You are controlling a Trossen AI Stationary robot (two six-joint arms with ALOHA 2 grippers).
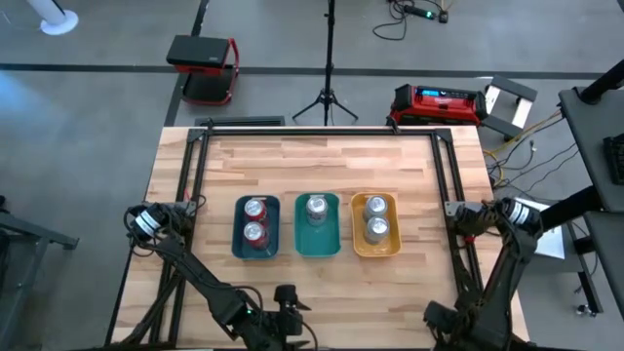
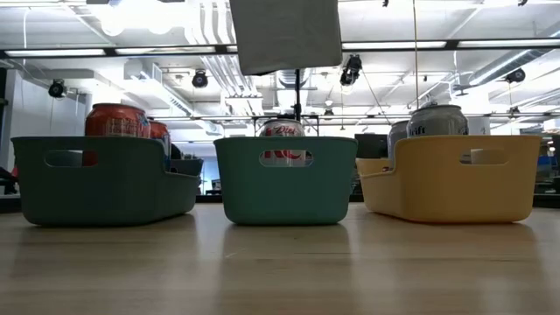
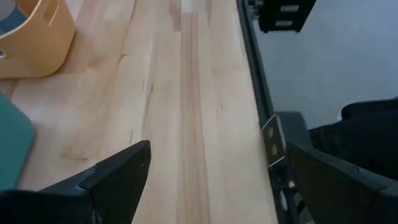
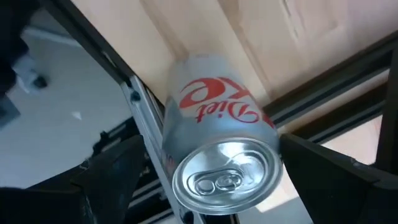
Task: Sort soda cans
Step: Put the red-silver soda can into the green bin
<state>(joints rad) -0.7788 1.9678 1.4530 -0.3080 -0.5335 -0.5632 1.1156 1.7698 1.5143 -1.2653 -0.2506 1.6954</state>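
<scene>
Your left gripper [image 3: 208, 180] waits open and empty over the table's near edge. Left to right, the dark teal tray [image 1: 237, 244] holds two red cans [image 1: 255, 220], the teal tray [image 1: 318, 244] one silver can [image 1: 317, 208], the yellow tray [image 1: 357, 244] two more [image 1: 376, 218]. Your right gripper [image 4: 208, 180], at the near right, is open over a Diet can [image 4: 217, 149]. This looks like the last can; next, grip it and carry it to the teal tray, probably.

Ahead of my left gripper [image 3: 205, 186] bare table [image 3: 186, 93] runs open; the yellow tray [image 3: 34, 37] and teal tray [image 3: 12, 146] stand off to one side.
</scene>
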